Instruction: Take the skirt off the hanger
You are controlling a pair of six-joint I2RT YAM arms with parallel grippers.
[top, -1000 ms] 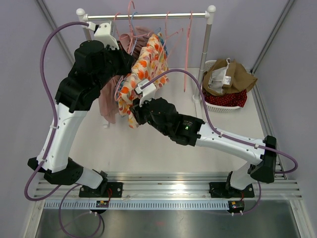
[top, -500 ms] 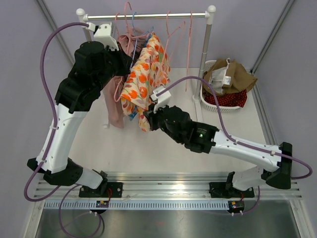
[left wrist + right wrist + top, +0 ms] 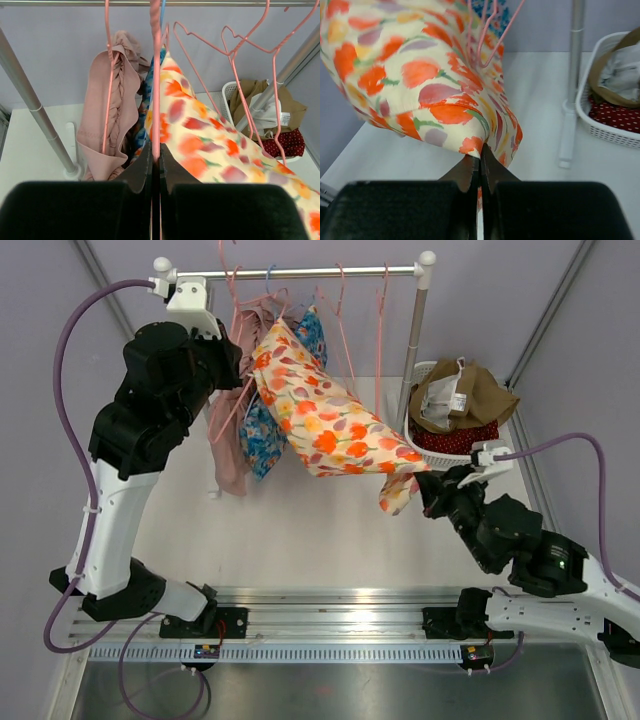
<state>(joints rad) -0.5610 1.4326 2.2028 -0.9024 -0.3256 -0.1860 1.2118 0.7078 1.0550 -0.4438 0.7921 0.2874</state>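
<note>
The skirt [image 3: 335, 430], cream with orange and purple flowers, stretches slantwise from the rail down to the right. Its top still sits on a pink wire hanger [image 3: 156, 75] that is held up off the rail. My left gripper [image 3: 155, 152] is shut on that hanger's wire, just left of the skirt [image 3: 215, 145]. My right gripper [image 3: 422, 488] is shut on the skirt's lower hem, holding it taut out over the table. In the right wrist view the cloth [image 3: 415, 75] bunches right at the closed fingertips [image 3: 481, 152].
A clothes rail [image 3: 300, 272] on silver posts [image 3: 414, 340] carries several bare pink hangers [image 3: 381, 320], a dusty-pink garment [image 3: 228, 445] and a blue floral one [image 3: 262, 430]. A white basket [image 3: 432, 453] of brown and red clothes stands at the right.
My right gripper closed on the skirt's hem and pulled it far to the right, stretching it out. The left arm shifted slightly up and left with the hanger.
</note>
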